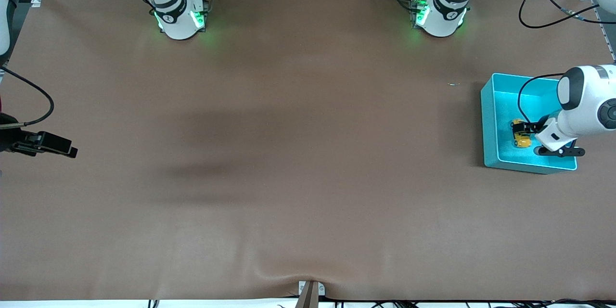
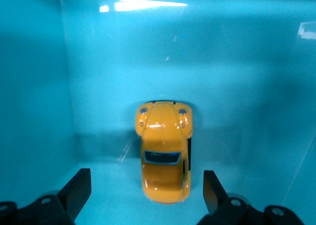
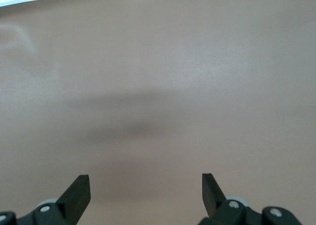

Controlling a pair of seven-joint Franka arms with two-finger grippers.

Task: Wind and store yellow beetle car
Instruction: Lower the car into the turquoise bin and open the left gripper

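Note:
The yellow beetle car (image 1: 521,140) lies on the floor of the turquoise bin (image 1: 488,120) at the left arm's end of the table. In the left wrist view the car (image 2: 164,151) rests on its wheels, its nose toward a bin wall (image 2: 197,47). My left gripper (image 1: 524,129) is down inside the bin, open, just over the car. Its fingers (image 2: 79,189) stand apart on either side of the car's rear and do not touch it. My right gripper (image 1: 65,149) is open and empty, waiting over the table at the right arm's end, and its wrist view shows its fingertips (image 3: 78,190) over bare cover.
A brown cover (image 1: 288,154) spans the table. Both arm bases (image 1: 180,17) stand along the edge farthest from the front camera. A small metal bracket (image 1: 310,291) sits at the nearest edge. A black cable (image 1: 522,94) loops over the bin.

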